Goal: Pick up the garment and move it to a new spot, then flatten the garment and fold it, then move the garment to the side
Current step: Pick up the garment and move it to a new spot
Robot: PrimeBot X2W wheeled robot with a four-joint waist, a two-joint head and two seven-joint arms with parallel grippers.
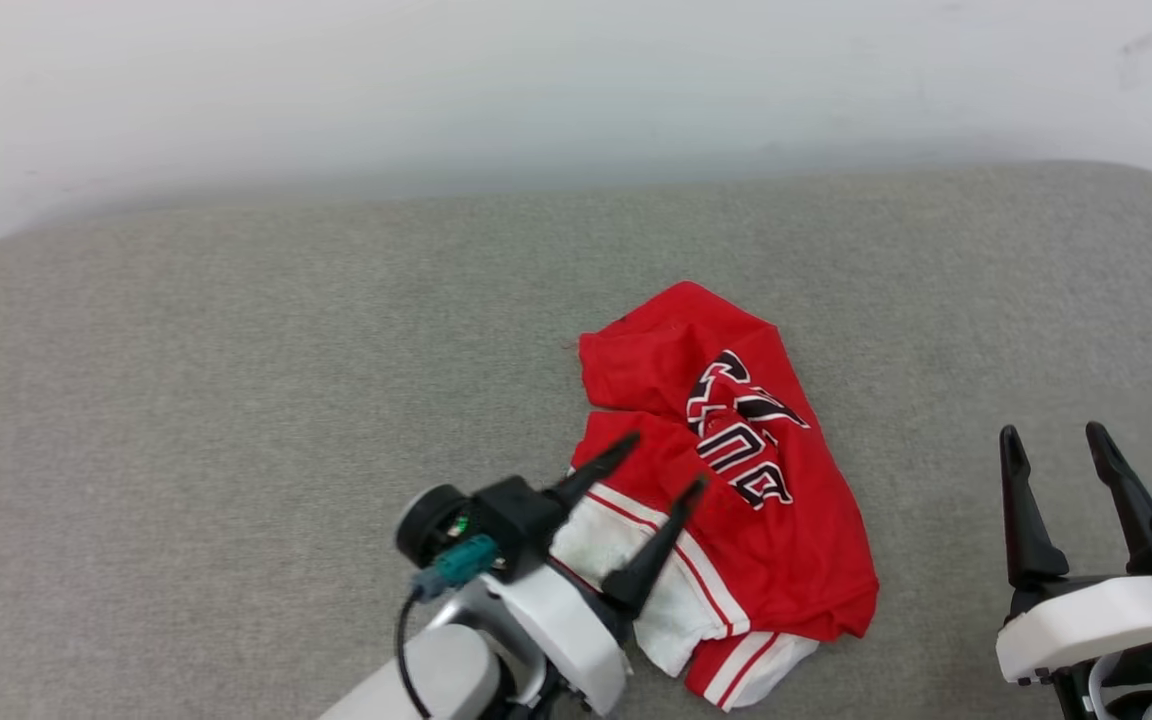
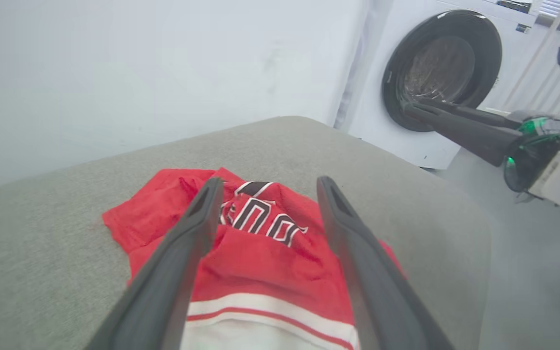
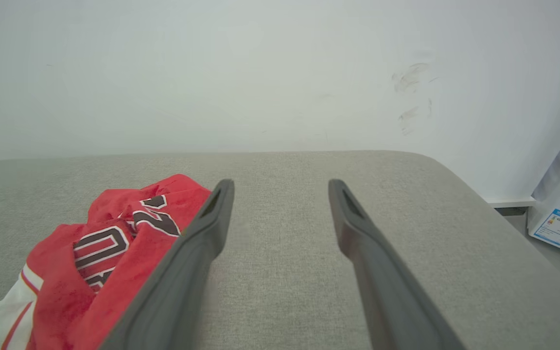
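Observation:
The garment [image 1: 736, 480], a bright red jersey with white sleeves, striped trim and black white-outlined lettering, lies crumpled on the grey cushion [image 1: 236, 380], right of centre. My left gripper [image 1: 661, 465] hovers over its near-left part with both fingers spread, nothing between them. Through the left wrist view the garment [image 2: 265, 253] lies below the open left gripper [image 2: 268, 187]. My right gripper [image 1: 1054, 435] stands open at the lower right, apart from the cloth. The right wrist view has the garment [image 3: 95, 253] to the left of the open right gripper [image 3: 280, 187].
A pale wall [image 1: 576, 80] runs behind the cushion. A white washing machine [image 2: 435, 73] with a round dark door stands past the cushion's right end, with floor beside it. In the left wrist view the other arm's gripper [image 2: 455, 121] crosses in front of the machine.

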